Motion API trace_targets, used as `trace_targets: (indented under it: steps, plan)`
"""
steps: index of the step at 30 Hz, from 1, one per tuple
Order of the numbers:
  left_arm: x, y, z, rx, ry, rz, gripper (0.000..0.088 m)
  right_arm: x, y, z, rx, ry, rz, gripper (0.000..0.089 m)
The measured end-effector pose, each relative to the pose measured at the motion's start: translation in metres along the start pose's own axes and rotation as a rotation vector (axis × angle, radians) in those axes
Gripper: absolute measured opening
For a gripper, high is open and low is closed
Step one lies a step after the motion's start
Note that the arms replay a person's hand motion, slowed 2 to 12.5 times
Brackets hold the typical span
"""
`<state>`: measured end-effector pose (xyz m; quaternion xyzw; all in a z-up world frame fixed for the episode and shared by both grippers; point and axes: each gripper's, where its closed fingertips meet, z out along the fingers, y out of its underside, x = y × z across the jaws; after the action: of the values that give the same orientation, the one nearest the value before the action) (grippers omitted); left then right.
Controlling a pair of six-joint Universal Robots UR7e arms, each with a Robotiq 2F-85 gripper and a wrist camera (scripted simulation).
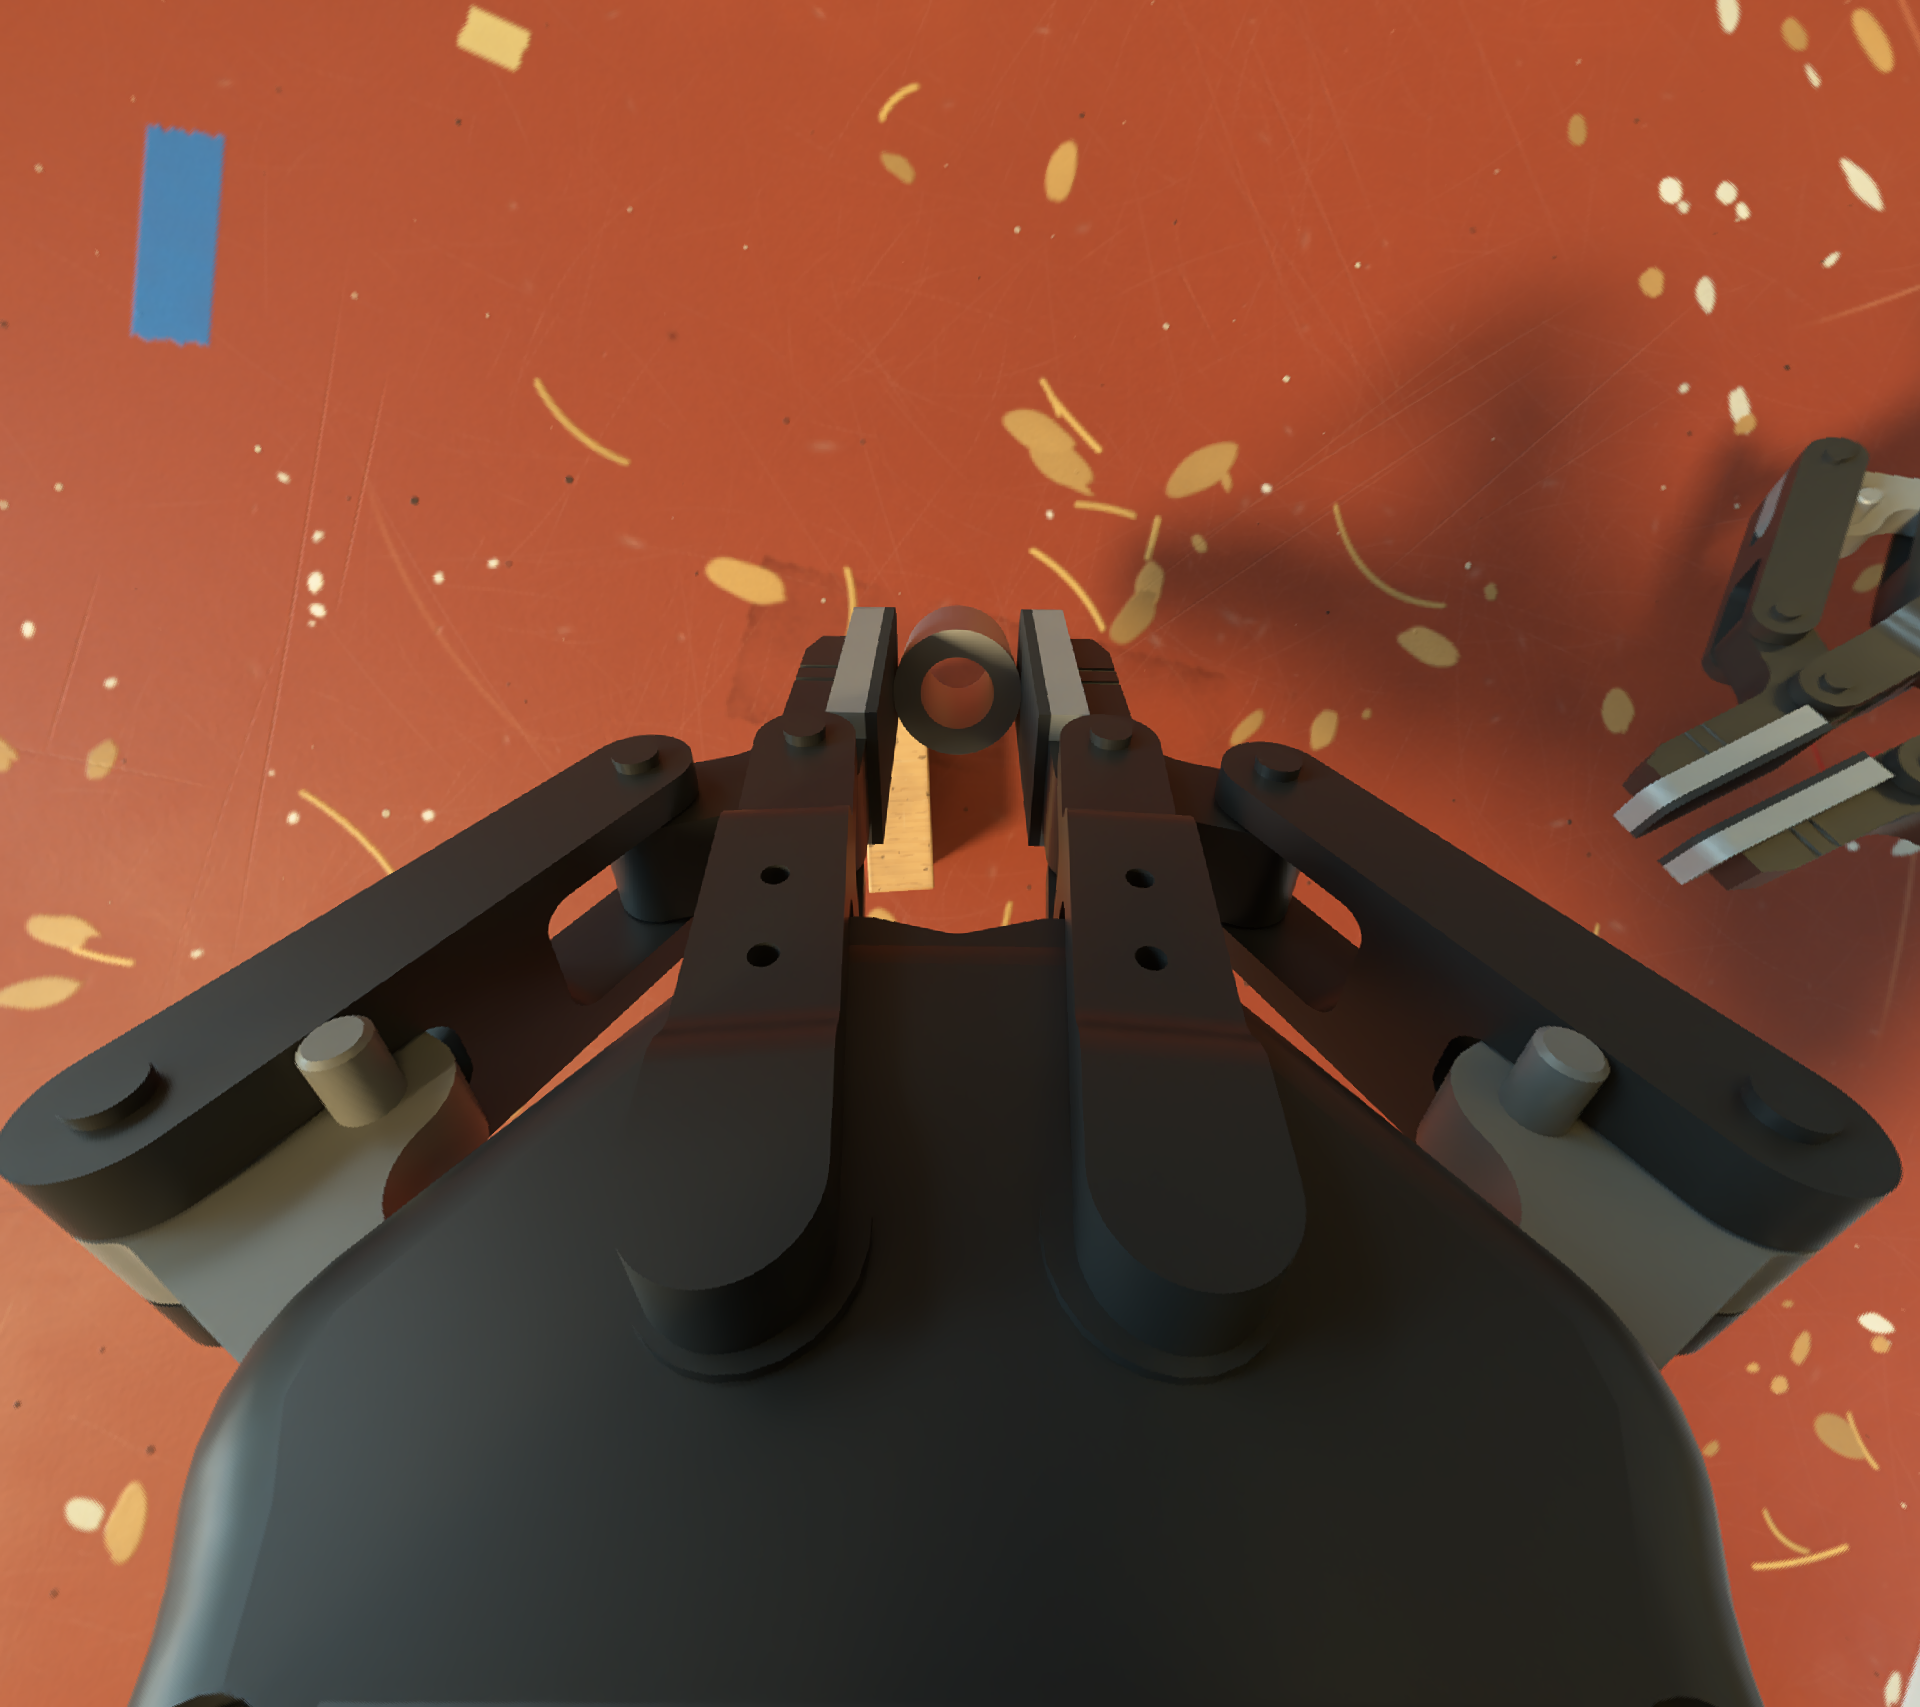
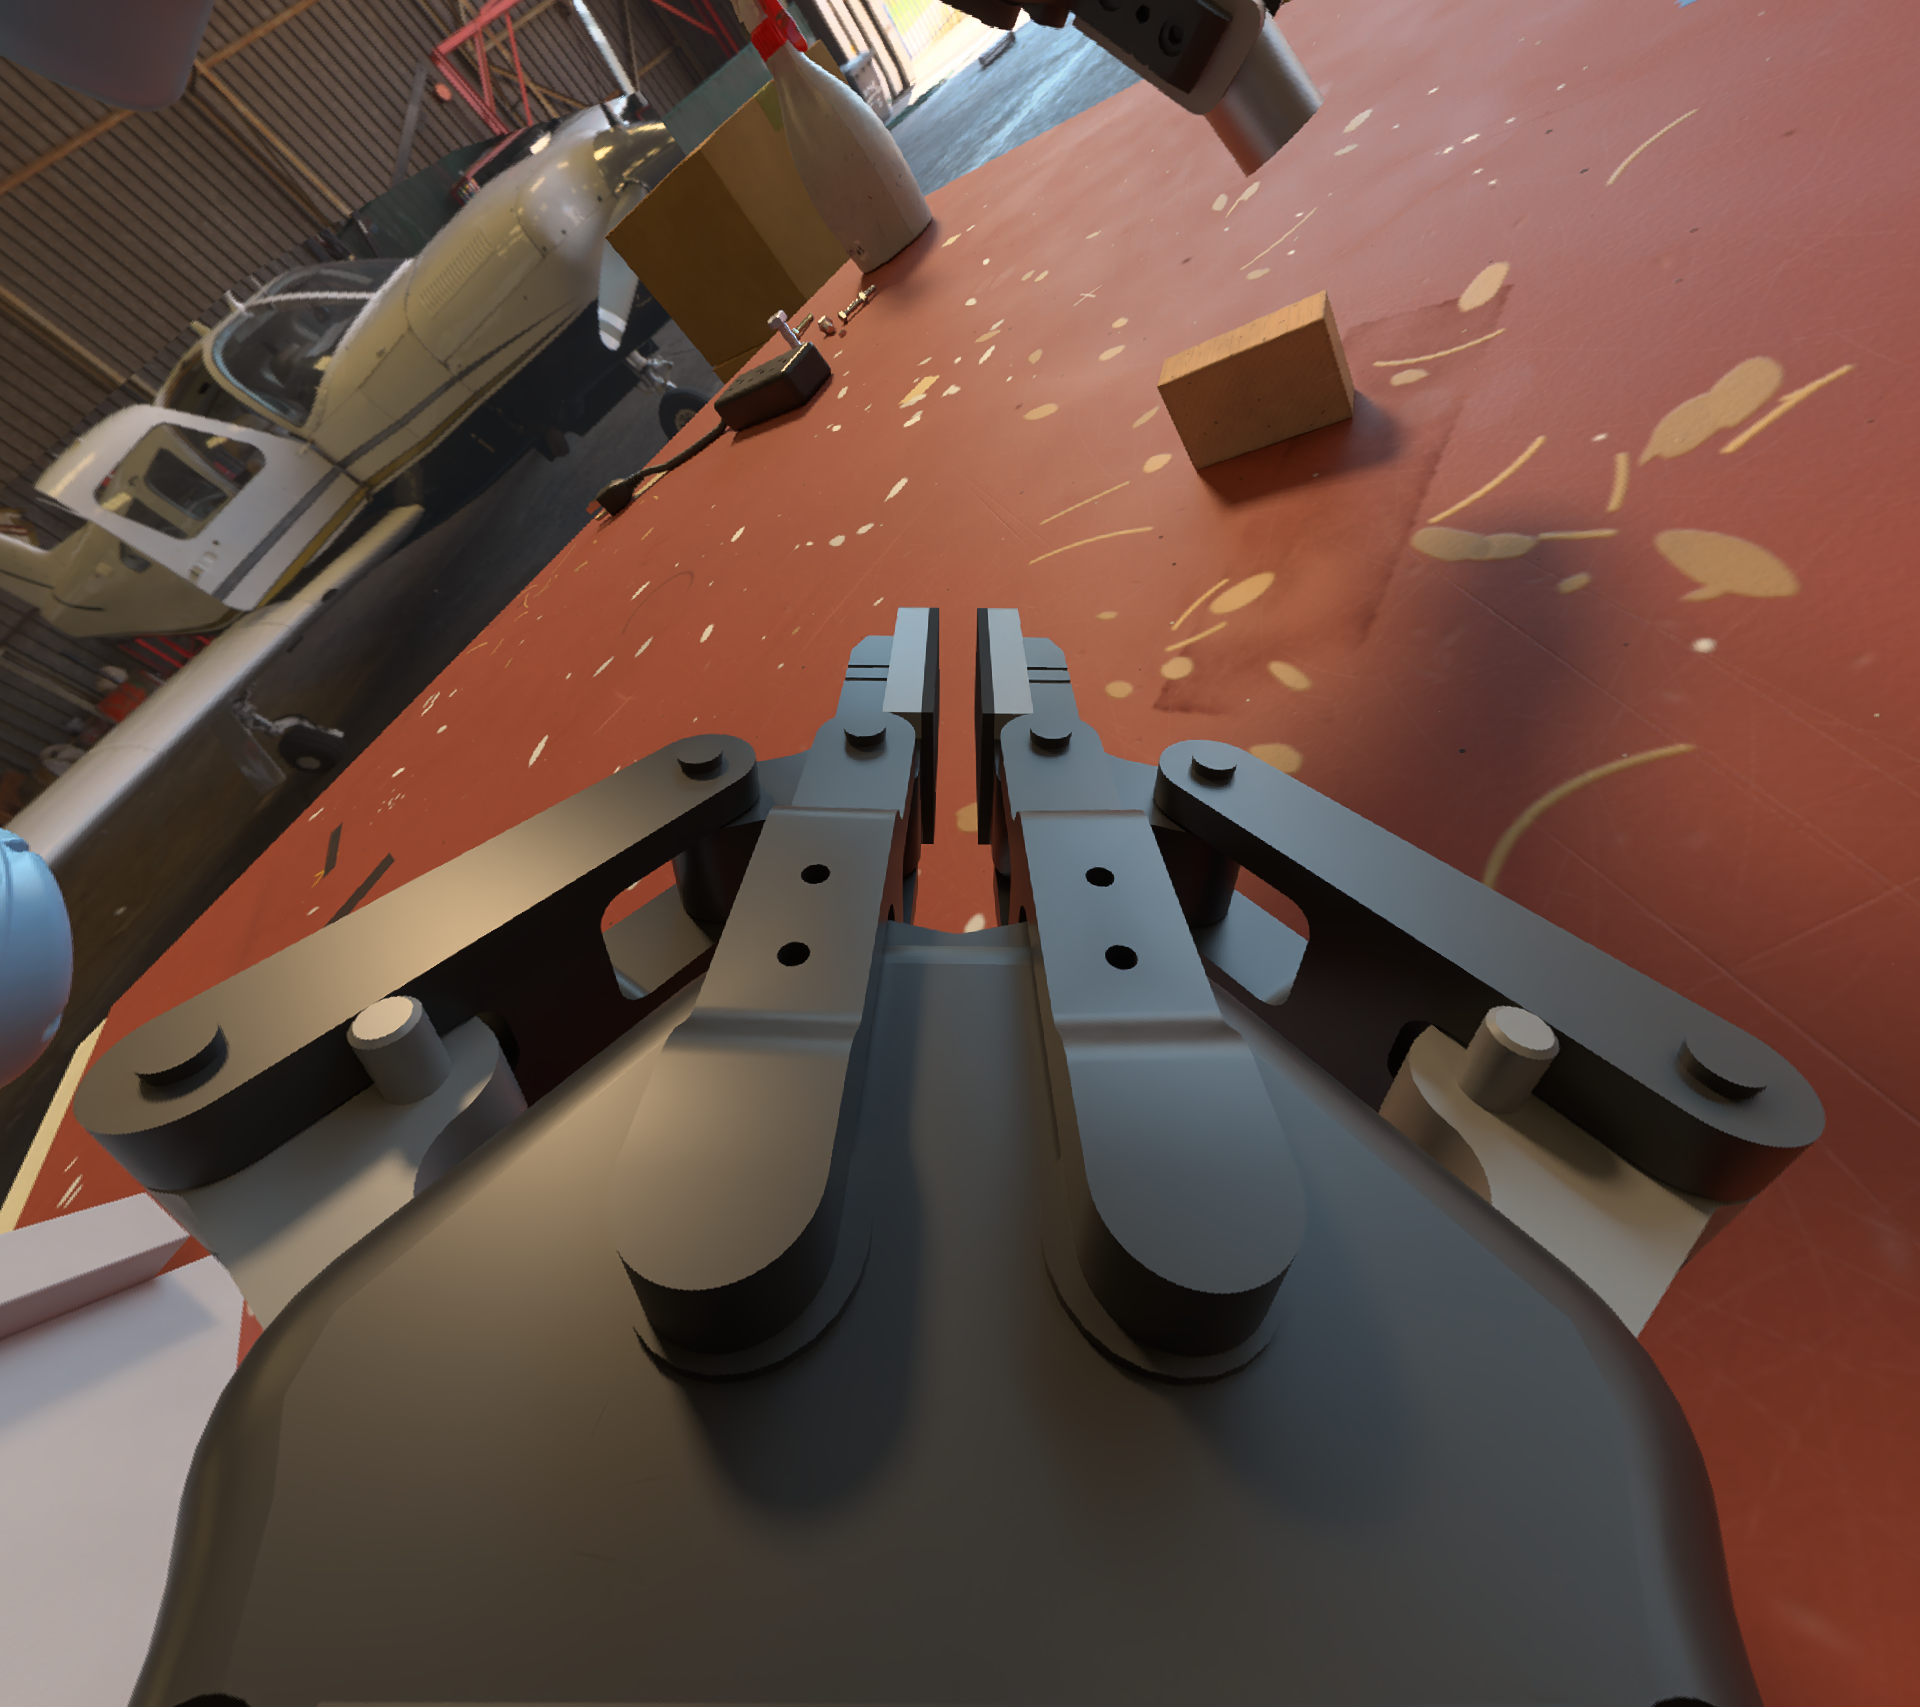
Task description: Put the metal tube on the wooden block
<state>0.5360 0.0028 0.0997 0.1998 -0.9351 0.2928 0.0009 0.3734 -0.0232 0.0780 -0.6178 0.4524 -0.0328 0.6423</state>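
Observation:
In the left wrist view my left gripper (image 1: 956,686) is shut on the metal tube (image 1: 956,693), a short grey tube seen end-on between the pads. It is held above the red table. A strip of the wooden block (image 1: 902,826) shows below, between the fingers. In the right wrist view the wooden block (image 2: 1257,379) lies flat on the table, and the left gripper (image 2: 1226,57) holds the tube (image 2: 1262,109) in the air beyond it. My right gripper (image 2: 958,660) is shut and empty, low over the table short of the block; it also shows in the left wrist view (image 1: 1756,805).
A spray bottle (image 2: 842,151), a cardboard box (image 2: 717,244), a black adapter with a cable (image 2: 774,384) and small screws (image 2: 847,304) stand along the table's left edge. A blue tape strip (image 1: 177,234) lies on the red table. A white object (image 2: 83,1345) sits near left.

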Motion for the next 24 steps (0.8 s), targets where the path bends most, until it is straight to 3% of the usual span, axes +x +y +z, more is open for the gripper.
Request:
trace_targets:
  steps: [24]
  plan:
    - [-0.011, 0.036, 0.021, -0.188, -0.068, -0.025, 0.0208, 0.001, 0.000, 0.000, -0.001, 0.001, 0.003, 0.0063]
